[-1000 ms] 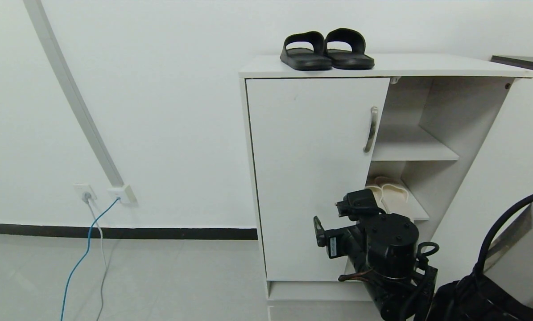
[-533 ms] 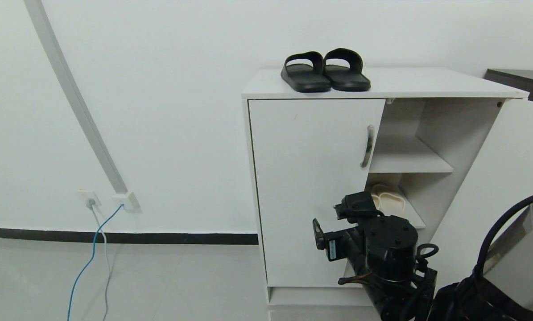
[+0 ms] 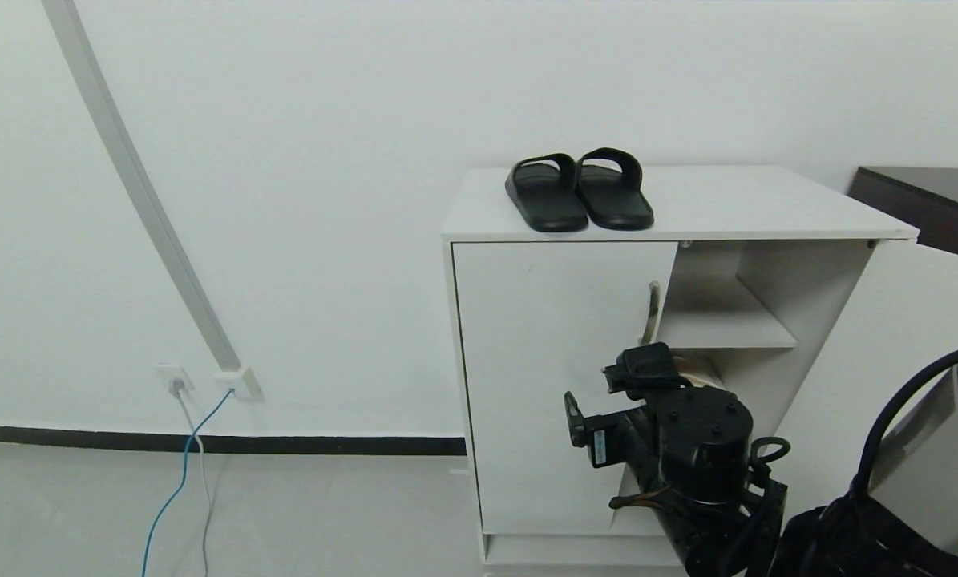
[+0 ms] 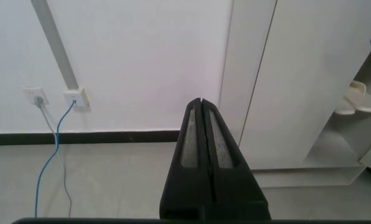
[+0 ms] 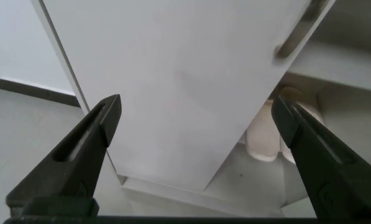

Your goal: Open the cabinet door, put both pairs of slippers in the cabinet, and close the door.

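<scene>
Seen on top of the cabinet [image 3: 767, 208], near its left front edge: the black slippers [image 3: 579, 192], side by side and touching, straps toward the wall. Already lying on the lower shelf inside, past the open right door [image 3: 911, 336]: the beige slippers [image 5: 278, 134]. So, by judgement, 1 of 2 pairs done and the black pair next. Right gripper [image 3: 599, 393] released, jaws wide apart and holding nothing, low in front of the closed left door [image 3: 527, 361], below its handle [image 3: 652, 314]. Left gripper [image 4: 201, 109] clenched on nothing, fingers pressed flat together, pointing at the wall beside the cabinet. For a good pick, first raise the right arm well above the top board and only then go forward, to avoid striking the front edge. Come down over the 2 touching straps and close across both at once; probably soft and light, so squeeze firmly and lift slowly, watching for 1 slipper dropping. Then carry to the free upper shelf [image 3: 727, 328], entering through the open side and keeping off the handle. Leave the closing of the door for last.
</scene>
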`<state>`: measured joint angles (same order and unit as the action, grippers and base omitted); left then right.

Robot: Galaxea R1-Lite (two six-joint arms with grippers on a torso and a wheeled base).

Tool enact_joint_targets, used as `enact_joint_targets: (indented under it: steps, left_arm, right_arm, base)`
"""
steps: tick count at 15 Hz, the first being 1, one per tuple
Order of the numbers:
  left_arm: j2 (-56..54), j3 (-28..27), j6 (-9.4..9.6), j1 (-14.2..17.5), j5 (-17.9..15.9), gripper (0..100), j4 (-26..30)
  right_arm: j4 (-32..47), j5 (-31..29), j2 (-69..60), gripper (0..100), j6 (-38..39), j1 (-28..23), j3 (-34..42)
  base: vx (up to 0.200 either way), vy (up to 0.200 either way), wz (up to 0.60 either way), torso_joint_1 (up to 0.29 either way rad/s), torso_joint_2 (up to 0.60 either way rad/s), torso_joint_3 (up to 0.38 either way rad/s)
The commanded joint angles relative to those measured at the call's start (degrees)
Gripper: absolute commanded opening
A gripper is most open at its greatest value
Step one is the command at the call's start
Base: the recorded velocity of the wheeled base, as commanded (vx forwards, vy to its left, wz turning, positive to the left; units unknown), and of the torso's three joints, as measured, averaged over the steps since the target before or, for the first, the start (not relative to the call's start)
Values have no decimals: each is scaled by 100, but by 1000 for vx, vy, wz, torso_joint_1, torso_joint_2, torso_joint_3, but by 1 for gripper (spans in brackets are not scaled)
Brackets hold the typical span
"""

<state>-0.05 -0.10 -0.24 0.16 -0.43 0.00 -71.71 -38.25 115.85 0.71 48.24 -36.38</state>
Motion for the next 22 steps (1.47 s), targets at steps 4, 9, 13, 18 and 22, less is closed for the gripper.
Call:
enact_joint_targets:
  steps: [4,9,13,18,22]
  left_arm:
    - [5,1,7,2,-1,0,0]
    - [5,1,-2,2,-1,0,0]
    - [5,1,-2,2,-1,0,0]
    - [5,1,-2,2,-1,0,0]
    - [5,1,-2,2,-1,0,0]
  right_arm:
    - [-1,2,17,100,0,1,-1]
    - [-1,2,17,100,0,1,8]
    - [-19,2,8,100,0,10,43]
    - [-19,2,8,100,0,1,43]
    - [-19,2,8,100,0,-34,52]
  base:
    - [0,0,0,168,-489,-318]
    - [0,0,0,194,-506,-315]
    - [0,0,0,221,-546,-325]
    - [0,0,0,250,-581,-333]
    - [0,0,0,223,-494,-276]
